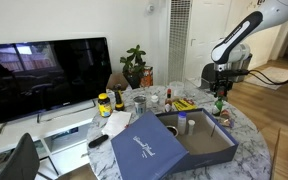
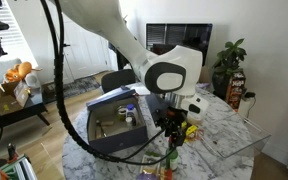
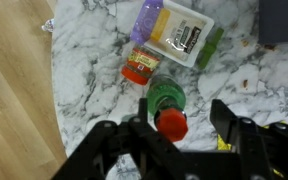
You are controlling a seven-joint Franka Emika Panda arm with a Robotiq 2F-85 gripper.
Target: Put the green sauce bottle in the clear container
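The green sauce bottle [image 3: 167,98] with its red cap stands on the marble table in the wrist view. It sits between my gripper's [image 3: 181,128] fingers, close to the left finger and apart from the right one. The gripper is open. In both exterior views the gripper [image 1: 221,93] [image 2: 172,130] hangs just over the bottle [image 1: 220,105] [image 2: 172,158] near the table's edge. A small clear container [image 3: 189,32], with packets showing through it, lies just beyond the bottle.
A red-brown spice jar [image 3: 140,68] stands right beside the green bottle. The open navy blue box [image 1: 174,140] [image 2: 109,125] fills the table's middle. Jars, a cup and a plant [image 1: 134,65] stand behind it. The table edge and wooden floor [image 3: 14,110] are close by.
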